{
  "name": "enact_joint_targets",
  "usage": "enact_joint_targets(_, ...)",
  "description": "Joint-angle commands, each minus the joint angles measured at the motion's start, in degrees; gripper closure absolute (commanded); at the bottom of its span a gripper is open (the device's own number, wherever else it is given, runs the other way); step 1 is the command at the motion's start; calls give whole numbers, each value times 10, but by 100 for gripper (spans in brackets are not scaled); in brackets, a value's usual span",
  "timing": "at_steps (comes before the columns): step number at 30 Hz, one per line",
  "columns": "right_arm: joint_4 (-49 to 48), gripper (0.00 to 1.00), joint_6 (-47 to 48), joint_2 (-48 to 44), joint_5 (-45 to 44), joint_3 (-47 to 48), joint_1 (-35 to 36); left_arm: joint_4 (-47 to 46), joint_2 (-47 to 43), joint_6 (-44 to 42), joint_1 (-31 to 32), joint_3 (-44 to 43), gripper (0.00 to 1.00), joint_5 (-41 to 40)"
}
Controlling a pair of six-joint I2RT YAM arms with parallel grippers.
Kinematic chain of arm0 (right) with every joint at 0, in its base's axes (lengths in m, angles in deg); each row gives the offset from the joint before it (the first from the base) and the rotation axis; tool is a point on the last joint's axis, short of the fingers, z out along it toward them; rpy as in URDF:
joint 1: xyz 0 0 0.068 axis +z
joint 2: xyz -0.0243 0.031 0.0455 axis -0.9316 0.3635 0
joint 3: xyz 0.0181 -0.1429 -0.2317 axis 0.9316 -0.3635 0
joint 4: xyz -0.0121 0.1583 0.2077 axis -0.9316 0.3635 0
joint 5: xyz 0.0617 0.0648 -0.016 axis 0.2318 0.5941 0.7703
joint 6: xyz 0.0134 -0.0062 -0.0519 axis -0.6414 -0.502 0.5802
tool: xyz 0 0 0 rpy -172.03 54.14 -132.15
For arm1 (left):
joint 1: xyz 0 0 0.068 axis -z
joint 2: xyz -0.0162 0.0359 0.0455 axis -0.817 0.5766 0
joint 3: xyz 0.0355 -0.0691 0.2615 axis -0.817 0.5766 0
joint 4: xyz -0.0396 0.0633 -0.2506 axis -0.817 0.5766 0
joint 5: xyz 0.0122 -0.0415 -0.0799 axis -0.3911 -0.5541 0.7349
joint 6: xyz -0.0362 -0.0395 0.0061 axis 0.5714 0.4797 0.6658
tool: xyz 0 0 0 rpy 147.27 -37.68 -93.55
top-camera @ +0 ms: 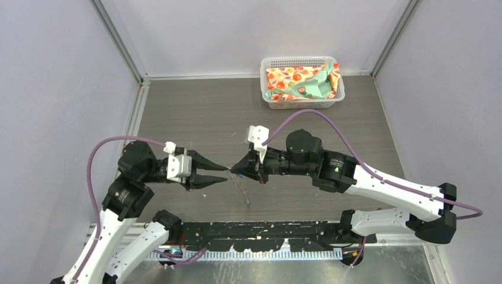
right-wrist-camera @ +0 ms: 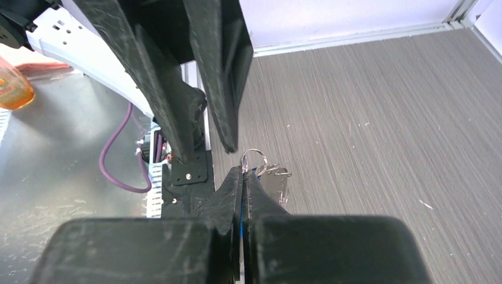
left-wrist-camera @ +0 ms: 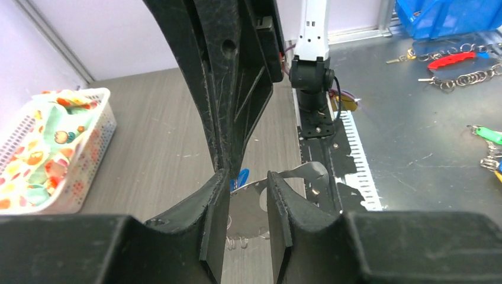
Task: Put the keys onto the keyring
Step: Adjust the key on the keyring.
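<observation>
My right gripper (top-camera: 233,170) is shut on a key; its blue head (left-wrist-camera: 241,178) peeks out beside the tips, and a blue sliver shows between the jaws in the right wrist view. Past those tips (right-wrist-camera: 243,170) a small round wire ring (right-wrist-camera: 255,158) sticks out. Just below hangs the keyring (right-wrist-camera: 277,184), a silvery piece with little wire loops along its edge (left-wrist-camera: 251,204). My left gripper (top-camera: 225,173) faces the right one tip to tip and stands open. The silvery piece shows through the gap between its fingers (left-wrist-camera: 216,213), touching neither.
A white basket (top-camera: 270,102) of patterned cloth stands at the table's back right, seen also as the basket (left-wrist-camera: 89,160) at the left of the left wrist view. The black base rail (top-camera: 260,232) lines the near edge. Loose keys and rings (left-wrist-camera: 462,68) lie on the metal surface beyond it.
</observation>
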Motion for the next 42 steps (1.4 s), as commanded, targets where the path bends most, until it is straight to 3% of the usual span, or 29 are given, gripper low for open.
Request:
enact_joint_targets(1,-66,99,13,-14,2,2,6,59,31,-25,1,-34,70,19)
enact_joint_targets(7,-65,99,21,-19,12,-1,7,30,31,-36,1,-39,70,-43)
enact_joint_targets(11,-67,99,26,-22,16,-3,7,58,32,-48,1,-46,71,-13)
enact_joint_targets(20,-57,99,31,-16,33,8,7,109,67,-61,2,-74,84,15)
enact_joint_targets(30,-50,99,37,-22,33,6,8,149,74,-87,1,-74,80,-9)
enact_joint_targets(38,-45,99,33,-9,44,12,8,107,70,-55,2,-66,99,1)
enact_joint_targets(42,-33,99,32,-5,42,15,9,102,62,-49,1,-60,99,-6)
